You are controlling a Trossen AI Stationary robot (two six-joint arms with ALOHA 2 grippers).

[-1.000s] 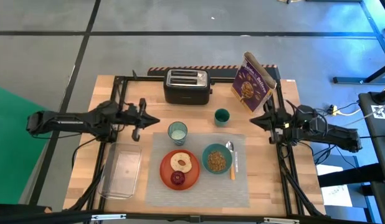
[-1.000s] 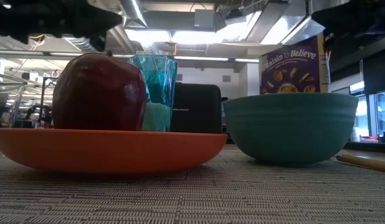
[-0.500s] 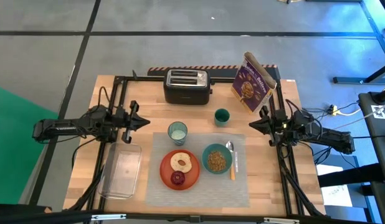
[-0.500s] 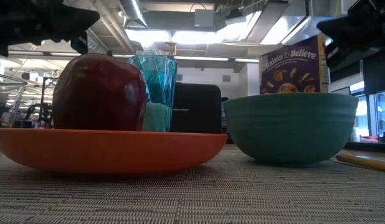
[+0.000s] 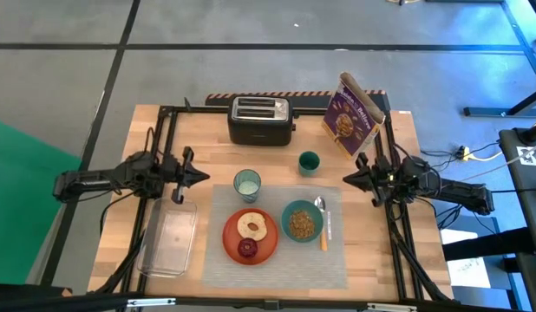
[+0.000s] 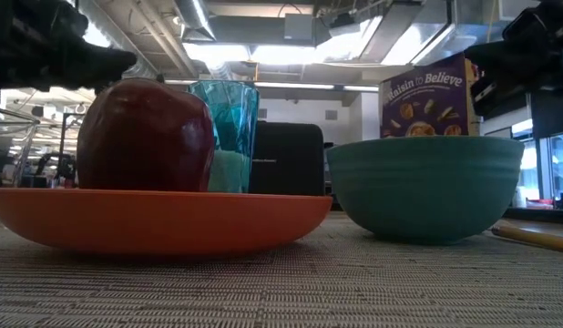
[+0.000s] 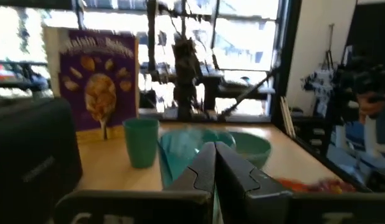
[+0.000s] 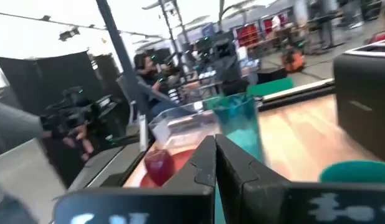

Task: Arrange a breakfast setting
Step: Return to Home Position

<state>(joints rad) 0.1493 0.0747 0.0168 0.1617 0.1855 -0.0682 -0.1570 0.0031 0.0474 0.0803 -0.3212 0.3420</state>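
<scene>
A grey placemat (image 5: 277, 260) lies at the table's near middle. On it rest an orange plate (image 5: 233, 236) with a bagel half (image 5: 251, 227) and a dark red fruit (image 5: 248, 249), a teal bowl (image 5: 302, 221) of cereal, and an orange-handled spoon (image 5: 322, 224) right of the bowl. A bluish tumbler (image 5: 247, 185) stands at the mat's far left corner. My left gripper (image 5: 199, 176) is shut and empty, left of the tumbler. My right gripper (image 5: 345, 179) is shut and empty, above the mat's far right corner.
A black toaster (image 5: 260, 120) and a purple cereal box (image 5: 352, 115) stand at the far edge. A small green cup (image 5: 309, 162) stands beyond the mat. A clear tray (image 5: 168, 238) lies left of the mat. People show in the room behind, in the right wrist view.
My left gripper has drawn back toward the table's left edge and a little toward the near edge. My right gripper has shifted slightly toward the near edge. Both arms have come lower in the low view. Nothing on the table has moved.
</scene>
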